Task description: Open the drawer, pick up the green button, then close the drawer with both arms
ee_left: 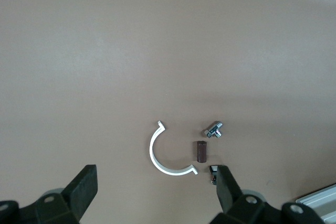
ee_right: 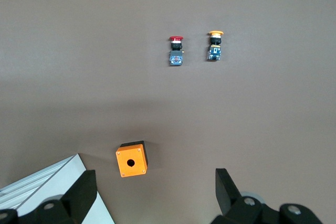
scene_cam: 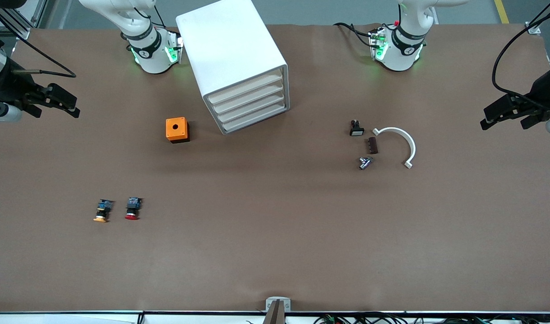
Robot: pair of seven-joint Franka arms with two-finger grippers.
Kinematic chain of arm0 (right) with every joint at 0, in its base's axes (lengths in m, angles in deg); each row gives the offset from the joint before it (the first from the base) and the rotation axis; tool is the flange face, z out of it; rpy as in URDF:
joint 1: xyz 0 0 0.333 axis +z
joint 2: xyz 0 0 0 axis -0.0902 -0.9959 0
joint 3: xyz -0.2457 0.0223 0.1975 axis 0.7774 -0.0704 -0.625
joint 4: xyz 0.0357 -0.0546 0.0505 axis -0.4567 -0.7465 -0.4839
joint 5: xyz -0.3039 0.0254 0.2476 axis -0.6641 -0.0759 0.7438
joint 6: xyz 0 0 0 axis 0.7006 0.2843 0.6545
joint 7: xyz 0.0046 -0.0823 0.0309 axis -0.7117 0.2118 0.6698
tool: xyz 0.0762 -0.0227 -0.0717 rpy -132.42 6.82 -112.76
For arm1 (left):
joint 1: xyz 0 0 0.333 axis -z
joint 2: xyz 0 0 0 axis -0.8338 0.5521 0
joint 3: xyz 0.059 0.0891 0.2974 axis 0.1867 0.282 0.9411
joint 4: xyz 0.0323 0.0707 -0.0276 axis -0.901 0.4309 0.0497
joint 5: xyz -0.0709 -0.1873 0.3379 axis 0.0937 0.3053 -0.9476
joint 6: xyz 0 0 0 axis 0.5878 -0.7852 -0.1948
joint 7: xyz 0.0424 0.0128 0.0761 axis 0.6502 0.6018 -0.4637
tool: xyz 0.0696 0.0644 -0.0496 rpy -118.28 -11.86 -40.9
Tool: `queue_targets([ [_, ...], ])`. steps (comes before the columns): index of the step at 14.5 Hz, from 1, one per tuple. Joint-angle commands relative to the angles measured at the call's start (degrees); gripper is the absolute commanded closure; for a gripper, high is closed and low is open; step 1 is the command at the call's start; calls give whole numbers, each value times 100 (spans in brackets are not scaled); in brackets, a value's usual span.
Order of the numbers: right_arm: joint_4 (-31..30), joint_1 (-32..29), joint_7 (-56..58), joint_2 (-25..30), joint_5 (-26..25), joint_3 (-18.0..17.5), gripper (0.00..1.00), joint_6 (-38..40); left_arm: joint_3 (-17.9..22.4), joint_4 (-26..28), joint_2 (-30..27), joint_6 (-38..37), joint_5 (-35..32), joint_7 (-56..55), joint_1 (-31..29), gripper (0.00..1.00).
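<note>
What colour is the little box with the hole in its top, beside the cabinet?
Orange box on a dark base; the right wrist view shows it best.

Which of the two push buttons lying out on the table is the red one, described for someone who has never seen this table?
Start at the white cabinet, then the orange box beside it toward the right arm's end. Nearer the front camera than that box lie two small buttons side by side. The red-capped button is the one closer to the table's middle; its neighbour, the yellow-capped button, has a yellow cap.

cabinet (scene_cam: 232,58) white; drawer fronts (scene_cam: 250,101) cream; box (scene_cam: 176,129) orange; buttons' caps red (scene_cam: 131,217), yellow (scene_cam: 100,219)
</note>
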Motion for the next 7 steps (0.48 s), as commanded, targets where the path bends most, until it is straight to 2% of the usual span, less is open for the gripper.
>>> queue_targets([
  [1, -168, -68, -23, 153, 95, -23, 0, -68, -34, -36, -6, -47, -143, -55, 2, 0],
  [7, -168, -68, -23, 153, 95, -23, 0, -68, -25, -27, 108, -56, -117, -142, -50, 0],
])
